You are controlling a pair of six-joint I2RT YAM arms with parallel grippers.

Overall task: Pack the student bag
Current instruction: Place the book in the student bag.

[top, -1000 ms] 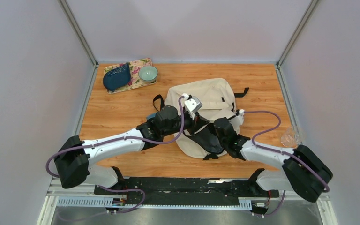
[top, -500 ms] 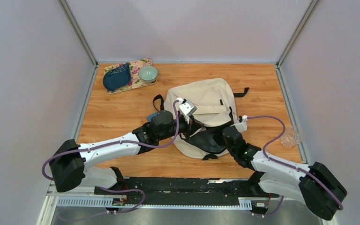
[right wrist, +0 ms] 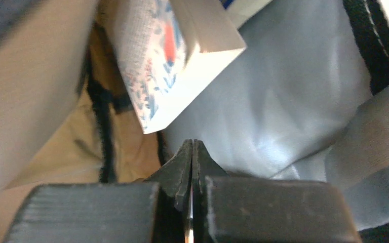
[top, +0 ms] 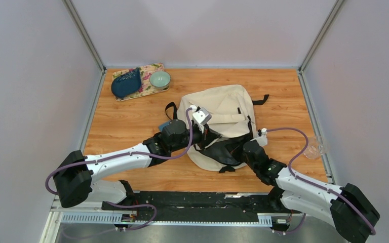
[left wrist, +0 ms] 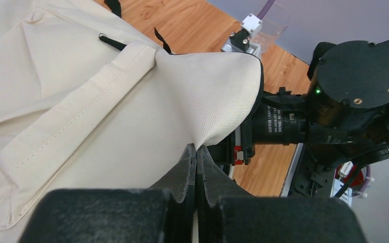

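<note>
table [top: 126, 124]: wood shows left of the bag and behind it | student bag [top: 223, 104]: mid-table, mouth facing the arms | left gripper [left wrist: 196, 152]: jaws pressed together, pinching the flap's edge | right gripper [right wrist: 192, 147]: inside the mouth, jaws pressed together, grey lining close around | patterned box [right wrist: 182, 61]: just beyond its tips

The right claw [right wrist: 192, 146] fills the bottom of the view, its two black fingers [right wrist: 180, 167] pressed flat together with nothing visible between them. The tips point into the bag [right wrist: 294, 101], at its pale grey lining. Just above them is the tilted corner of a white box [right wrist: 182, 61] printed with blue specks and a red mark. Beige fabric runs down the left, edged by a black zipper strip [right wrist: 104, 126].
</note>
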